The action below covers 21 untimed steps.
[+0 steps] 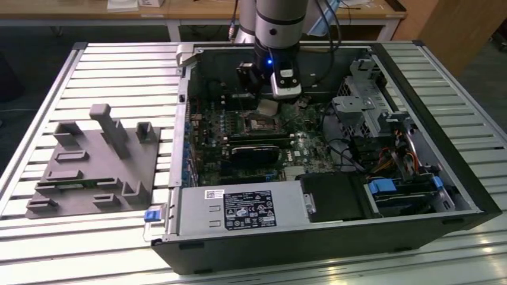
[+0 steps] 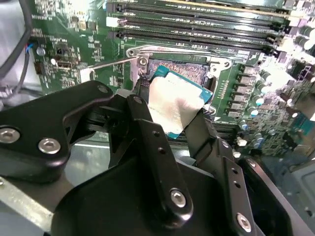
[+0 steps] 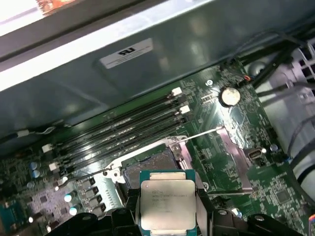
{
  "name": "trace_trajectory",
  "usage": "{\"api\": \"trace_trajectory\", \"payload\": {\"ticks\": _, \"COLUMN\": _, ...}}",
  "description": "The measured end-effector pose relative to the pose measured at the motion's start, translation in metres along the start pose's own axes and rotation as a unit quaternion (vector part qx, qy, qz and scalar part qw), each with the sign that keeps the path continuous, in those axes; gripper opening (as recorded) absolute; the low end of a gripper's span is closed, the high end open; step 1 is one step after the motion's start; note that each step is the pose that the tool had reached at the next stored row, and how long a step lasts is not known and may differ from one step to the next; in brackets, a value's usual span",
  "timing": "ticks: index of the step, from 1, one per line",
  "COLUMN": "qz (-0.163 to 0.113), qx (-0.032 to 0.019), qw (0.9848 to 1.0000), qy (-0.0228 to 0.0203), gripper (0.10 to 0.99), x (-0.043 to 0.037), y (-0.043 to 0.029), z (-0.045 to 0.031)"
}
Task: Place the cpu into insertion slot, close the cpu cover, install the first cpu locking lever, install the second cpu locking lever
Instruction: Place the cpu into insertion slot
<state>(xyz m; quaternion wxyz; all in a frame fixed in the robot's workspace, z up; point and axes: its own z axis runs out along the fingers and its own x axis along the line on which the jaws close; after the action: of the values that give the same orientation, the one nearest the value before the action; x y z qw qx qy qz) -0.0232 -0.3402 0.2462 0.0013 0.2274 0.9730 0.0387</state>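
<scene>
**Q:** What is shown in the open case [image 1: 467,196]?
**A:** A green board [image 3: 231,128] is seen lying flat inside, with the gripper [image 1: 269,105] poised over it in the exterior view.
**Q:** How is the gripper set?
**A:** It is clamped on the cpu [image 3: 168,201], which is pinched at two opposite edges by black fingers [image 2: 145,128].
**Q:** Where is the cpu held?
**A:** Just above the slot [image 3: 147,164], beside the long memory slots, and not yet seated.
</scene>
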Motion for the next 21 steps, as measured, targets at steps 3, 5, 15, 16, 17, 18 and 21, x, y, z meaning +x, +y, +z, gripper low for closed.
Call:
{"api": "trace_trajectory", "payload": {"ticks": 3, "qz": 0.021, "qx": 0.0011, "qw": 0.9998, "qy": -0.0023, "gripper": 0.537, "x": 0.0000, "y": 0.0000, "z": 0.0006}}
{"api": "trace_trajectory", "payload": {"ticks": 5, "qz": 0.034, "qx": 0.0017, "qw": 0.9994, "qy": -0.0038, "gripper": 0.537, "x": 0.0000, "y": -0.0001, "z": 0.0009}}
{"api": "trace_trajectory", "payload": {"ticks": 15, "qz": 0.098, "qx": 0.0049, "qw": 0.9951, "qy": -0.0110, "gripper": 0.537, "x": 0.0000, "y": -0.0002, "z": 0.0025}}
{"api": "trace_trajectory", "payload": {"ticks": 16, "qz": 0.104, "qx": 0.0052, "qw": 0.9945, "qy": -0.0117, "gripper": 0.537, "x": 0.0000, "y": -0.0002, "z": 0.0026}}
{"api": "trace_trajectory", "payload": {"ticks": 17, "qz": 0.110, "qx": 0.0055, "qw": 0.9938, "qy": -0.0124, "gripper": 0.537, "x": 0.0000, "y": -0.0002, "z": 0.0028}}
{"api": "trace_trajectory", "payload": {"ticks": 18, "qz": 0.117, "qx": 0.0060, "qw": 0.9930, "qy": -0.0131, "gripper": 0.537, "x": 0.0000, "y": -0.0002, "z": 0.0029}}
{"api": "trace_trajectory", "payload": {"ticks": 21, "qz": 0.135, "qx": 0.0069, "qw": 0.9907, "qy": -0.0152, "gripper": 0.537, "x": 0.0000, "y": -0.0003, "z": 0.0034}}
